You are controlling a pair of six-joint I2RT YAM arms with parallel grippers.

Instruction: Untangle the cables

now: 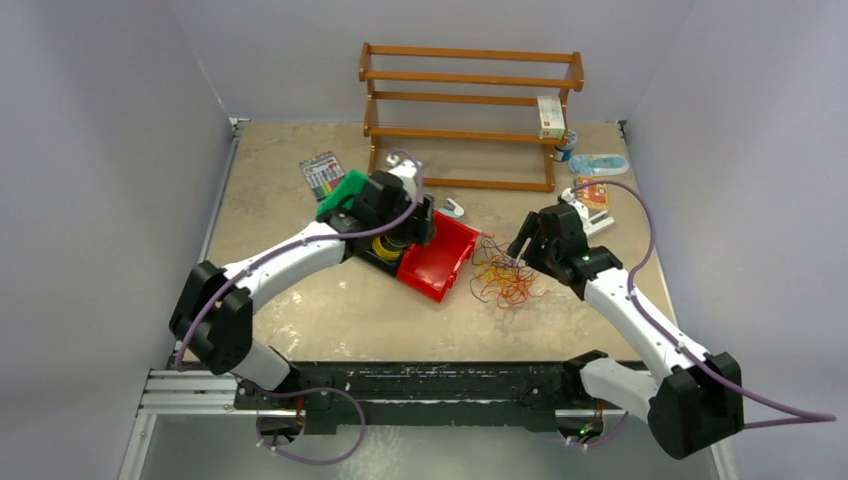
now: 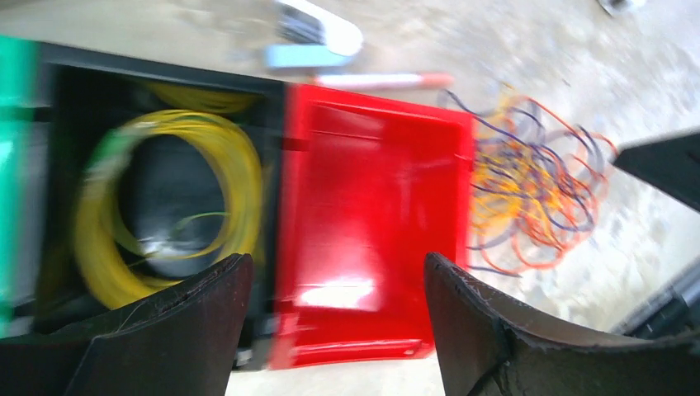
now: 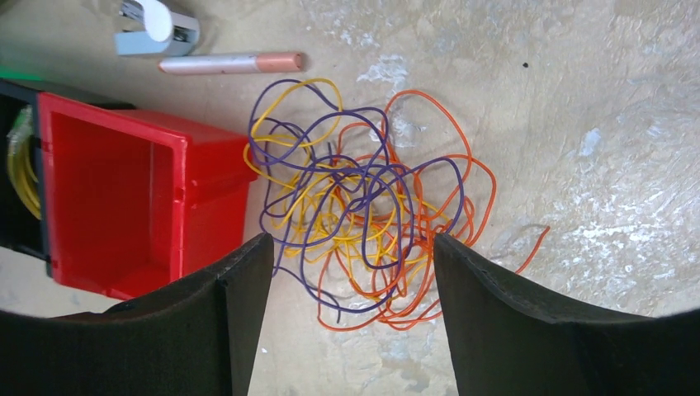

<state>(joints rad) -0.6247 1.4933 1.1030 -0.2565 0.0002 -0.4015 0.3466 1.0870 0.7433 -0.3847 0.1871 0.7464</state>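
Your tangled bunch of thin orange, yellow and purple cables (image 3: 363,214) is lying on the beige tabletop (image 3: 578,124), right up against the side of the red plastic bin (image 3: 206,157) but not in it. Your right gripper (image 3: 351,247) hangs just above the bunch, fingers spread, nothing pinched. Your left gripper (image 2: 337,268) is over the red bin, also spread wide and holding nothing. The black bin (image 2: 165,78) next to it has a coil of yellow wire (image 2: 239,165) inside.
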